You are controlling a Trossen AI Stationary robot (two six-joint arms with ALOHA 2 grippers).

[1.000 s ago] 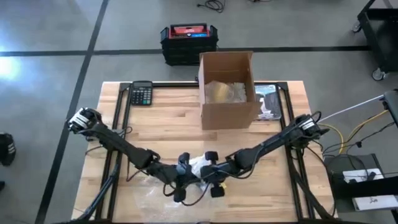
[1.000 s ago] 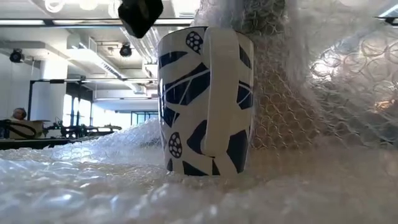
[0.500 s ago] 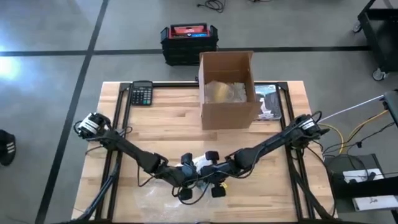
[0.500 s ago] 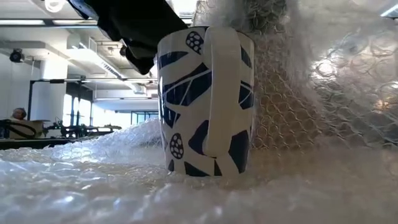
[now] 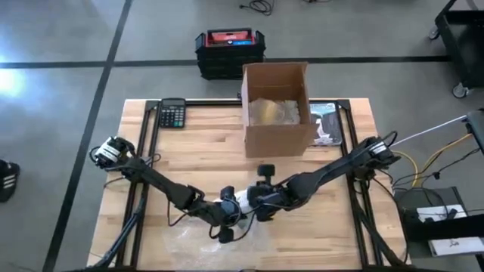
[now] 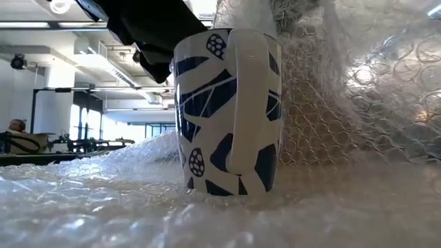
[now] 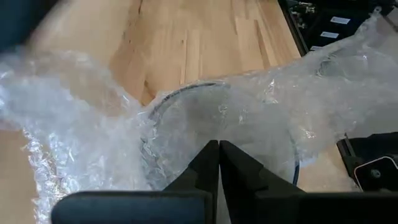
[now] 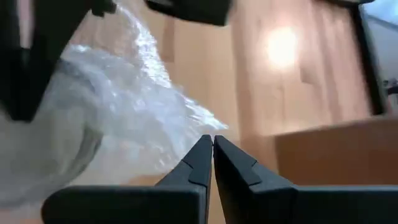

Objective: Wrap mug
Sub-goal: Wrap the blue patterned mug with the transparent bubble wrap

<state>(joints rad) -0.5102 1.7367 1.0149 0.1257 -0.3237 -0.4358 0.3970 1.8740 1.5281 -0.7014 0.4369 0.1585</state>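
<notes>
Mug position: we see the mug (image 6: 229, 114) upright on the bubble wrap (image 6: 103, 200) near the front middle of the bench (image 5: 197, 147), between the two arms, with a raised fold of wrap behind it and partly over its mouth.
Left jaws: we read the left gripper (image 7: 218, 163) as clenched, its fingers meeting over the wrap that covers the mug's rim; whether a fold is pinched between them we cannot tell.
Right jaws: we see the right gripper (image 8: 212, 157) clenched as well, beside a heap of wrap, with no clear sign of film caught between its fingers.
Risk, tipping: we judge that a sideways tug on the sheet under the mug could drag or topple it, since it stands on soft, uneven film.
Risk, slipping wrap: we expect the raised fold to spring back if a thin pinch lets go, leaving the patterned side bare.
Risk, collision: we note both wrists crowd the same spot, so one arm could knock the other or the mug.
Low view only: we get the mug's blue leaf pattern, its handle facing us, and its uncovered front.
High view only: we get the cardboard box (image 5: 276, 109) and calculator (image 5: 172, 114) well apart from the work.
Wrist views only: we get the rim through the film.
</notes>
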